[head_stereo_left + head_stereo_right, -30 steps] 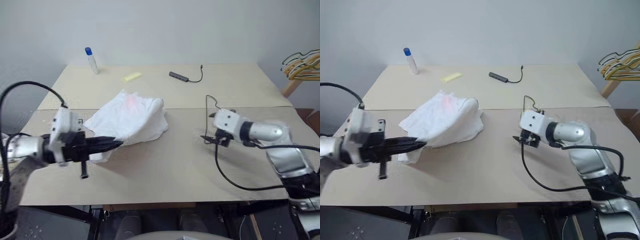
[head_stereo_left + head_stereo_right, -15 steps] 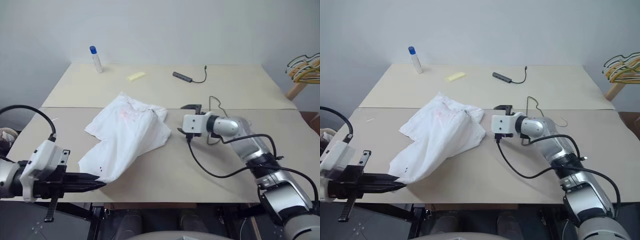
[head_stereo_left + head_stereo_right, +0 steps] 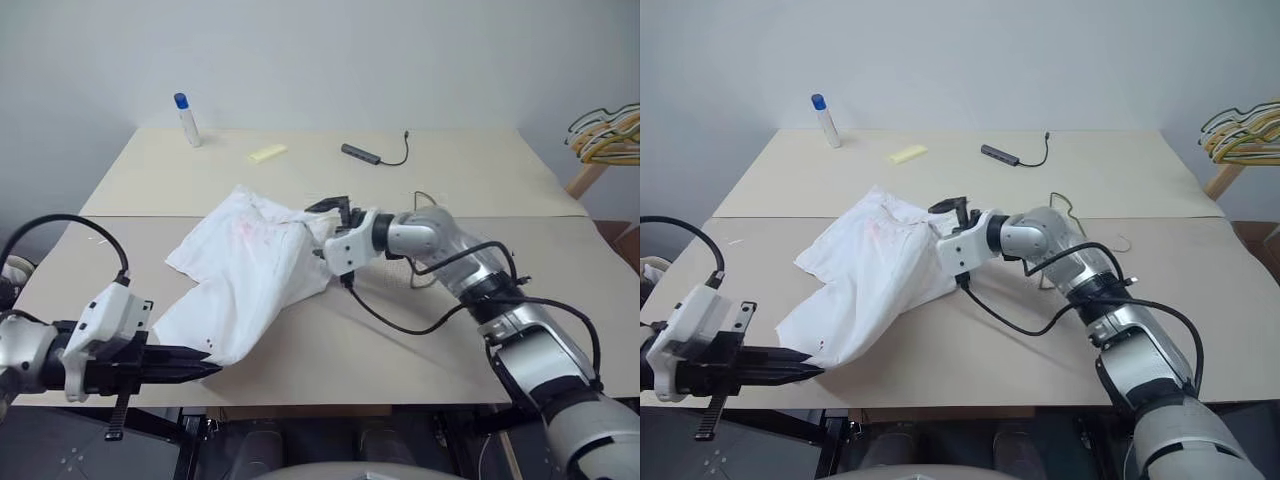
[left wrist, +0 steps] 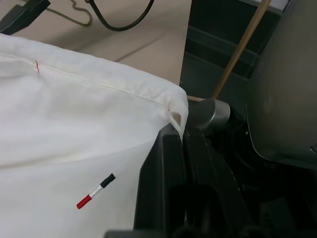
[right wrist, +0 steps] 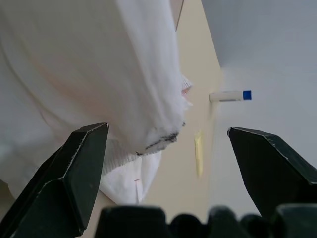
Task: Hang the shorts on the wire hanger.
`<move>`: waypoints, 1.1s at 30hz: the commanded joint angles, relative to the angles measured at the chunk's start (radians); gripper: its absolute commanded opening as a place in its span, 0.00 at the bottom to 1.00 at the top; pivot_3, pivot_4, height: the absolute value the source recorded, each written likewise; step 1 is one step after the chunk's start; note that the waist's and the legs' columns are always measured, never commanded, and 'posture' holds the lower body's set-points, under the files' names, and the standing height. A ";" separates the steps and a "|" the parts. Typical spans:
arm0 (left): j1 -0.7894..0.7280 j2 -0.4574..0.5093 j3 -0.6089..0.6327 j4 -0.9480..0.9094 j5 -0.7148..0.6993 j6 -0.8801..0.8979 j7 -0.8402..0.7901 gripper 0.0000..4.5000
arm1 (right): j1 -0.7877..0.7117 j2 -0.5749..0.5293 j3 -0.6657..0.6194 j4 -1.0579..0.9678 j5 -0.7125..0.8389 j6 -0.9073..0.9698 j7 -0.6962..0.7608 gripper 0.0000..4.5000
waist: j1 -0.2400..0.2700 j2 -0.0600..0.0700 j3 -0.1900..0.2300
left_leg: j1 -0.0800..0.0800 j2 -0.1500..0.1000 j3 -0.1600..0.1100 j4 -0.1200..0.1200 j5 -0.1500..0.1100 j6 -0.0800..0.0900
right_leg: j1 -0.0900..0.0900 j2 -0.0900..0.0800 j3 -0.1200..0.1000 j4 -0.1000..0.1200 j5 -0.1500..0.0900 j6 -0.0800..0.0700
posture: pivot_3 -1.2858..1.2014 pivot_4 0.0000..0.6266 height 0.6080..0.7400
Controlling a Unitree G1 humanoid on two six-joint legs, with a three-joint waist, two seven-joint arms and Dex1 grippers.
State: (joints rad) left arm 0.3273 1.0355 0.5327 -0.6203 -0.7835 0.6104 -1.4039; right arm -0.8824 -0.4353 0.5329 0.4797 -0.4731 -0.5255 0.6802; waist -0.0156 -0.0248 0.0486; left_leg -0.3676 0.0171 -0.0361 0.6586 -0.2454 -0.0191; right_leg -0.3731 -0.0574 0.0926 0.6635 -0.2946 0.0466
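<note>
shorts: white shorts are spread over the near half of the table, one corner dragged right out to the front-left edge. A second ago they were a bunched heap nearer the middle – so they've been stretched out a good bit.

left gripper: left gripper is clamped shut on that hem corner. The wrist view shows the cloth pinched between the black fingers, with the little red-and-dark mark close by. It has pulled back toward the robot's side over the last second.

right gripper: right gripper has swung in from the right side of the table to the far edge of the shorts. Jaws are wide apart with nothing in them yet – the cloth sits just ahead of the gap.

hanger: thin wire hanger is lying on the table to the right, behind the right arm and apart from the shorts.

what it means: I reckon it's setting up a two-handed hold – one end is secured, the other still needs grabbing – and the hanging itself isn't started.
</note>
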 commanded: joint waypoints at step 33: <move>-0.064 0.028 -0.062 0.128 0.108 -0.126 0.001 0.00 | 0.275 -0.436 -0.166 -0.559 0.180 0.213 0.368 0.01 | 0.007 0.000 0.001 | -0.002 0.000 -0.003 0.000 -0.001 0.000 | 0.000 -0.001 -0.003 0.000 -0.001 -0.001 | 0.54 0.00 1.00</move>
State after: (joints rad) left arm 0.2689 1.0389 0.4487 -0.5007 -0.6697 0.4953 -1.3738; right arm -0.6322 -0.8332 0.4155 0.0353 -0.3489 -0.4063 0.9672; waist -0.0082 -0.0244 0.0493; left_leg -0.3690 0.0166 -0.0393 0.6583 -0.2460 -0.0195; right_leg -0.3727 -0.0582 0.0895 0.6632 -0.2962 0.0461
